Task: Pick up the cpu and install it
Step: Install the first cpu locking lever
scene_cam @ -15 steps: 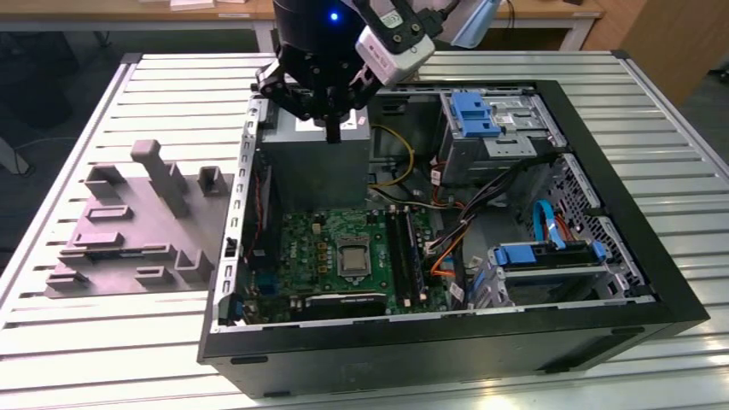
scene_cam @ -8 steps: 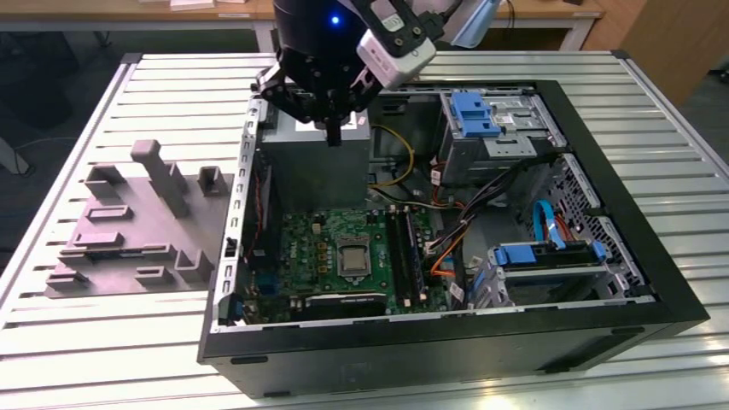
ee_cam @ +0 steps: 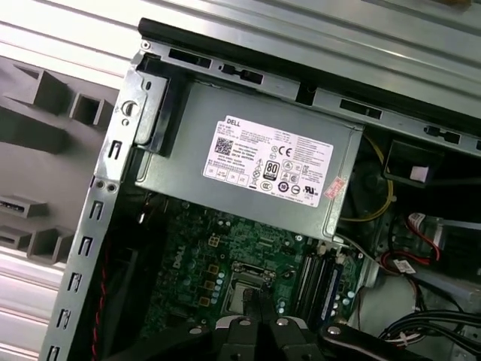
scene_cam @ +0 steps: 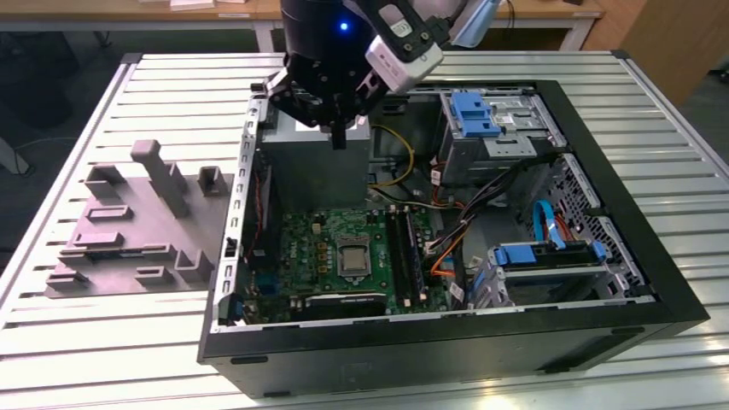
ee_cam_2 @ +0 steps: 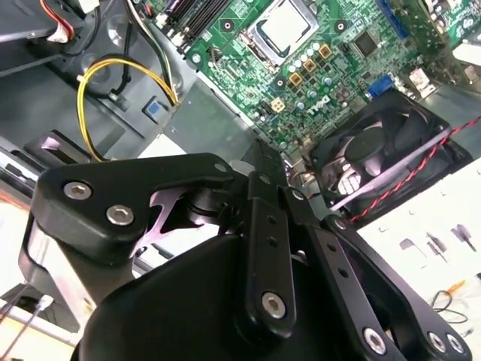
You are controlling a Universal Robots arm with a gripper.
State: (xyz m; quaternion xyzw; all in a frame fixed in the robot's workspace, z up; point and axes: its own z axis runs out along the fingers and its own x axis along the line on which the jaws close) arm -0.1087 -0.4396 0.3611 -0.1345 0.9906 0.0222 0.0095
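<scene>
While your gripper hangs over the PSU w/ fingers pressed together and nothing between them, keep it clear of the cables. Cpu sits in the mobo socket, pale top showing in both wrist views. It's well below the fingertips, toward the case front in the exterior view.

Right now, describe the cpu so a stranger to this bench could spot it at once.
Start at the open computer case on the slatted table, then drop to the green board on its floor. The cpu sits in the metal-framed socket at the board's middle. It is the only flat, pale silver square among dark chips and slots.
</scene>
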